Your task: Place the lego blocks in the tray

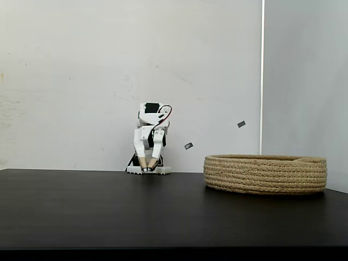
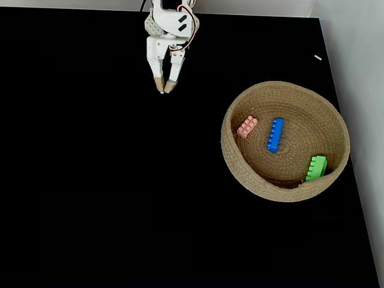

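Observation:
The round tan rope tray (image 2: 240, 171) (image 1: 265, 174) sits on the black table, right of the arm in both fixed views. Seen from above, three bricks lie inside it: an orange-pink one (image 2: 247, 126) at the left, a blue one (image 2: 275, 135) in the middle, and a green one (image 2: 316, 167) against the lower right wall. The side-on fixed view hides the bricks behind the tray wall. My white gripper (image 2: 165, 90) (image 1: 148, 169) is folded back near the arm's base at the far table edge, fingertips nearly together and pointing down at the table, holding nothing.
The black tabletop (image 2: 90, 180) stretches wide to the left of and in front of the tray. A white wall (image 1: 81, 81) stands behind the arm, with a lighter panel at the right. The table's right edge runs close to the tray.

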Robot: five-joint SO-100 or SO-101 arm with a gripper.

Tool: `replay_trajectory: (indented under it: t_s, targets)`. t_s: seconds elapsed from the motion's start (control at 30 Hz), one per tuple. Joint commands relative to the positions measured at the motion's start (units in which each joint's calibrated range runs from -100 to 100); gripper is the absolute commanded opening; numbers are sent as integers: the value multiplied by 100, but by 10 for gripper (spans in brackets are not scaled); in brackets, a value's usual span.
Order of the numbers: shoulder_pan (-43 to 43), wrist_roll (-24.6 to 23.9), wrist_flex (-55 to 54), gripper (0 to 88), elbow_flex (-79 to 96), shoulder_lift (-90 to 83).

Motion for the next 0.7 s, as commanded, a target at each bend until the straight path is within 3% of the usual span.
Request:
replay_trajectory:
  t_s: [0.0,0.23,0.37,0.53,0.67]
  targets:
    - [125,396,439,0,398,-651]
    - [-23,571,1938,0,398,-651]
    - [-64,747,1988,0,398,-651]
    - [-204,371,1996,1,398,-651]
    - [-270,342,1996,1,398,-651]
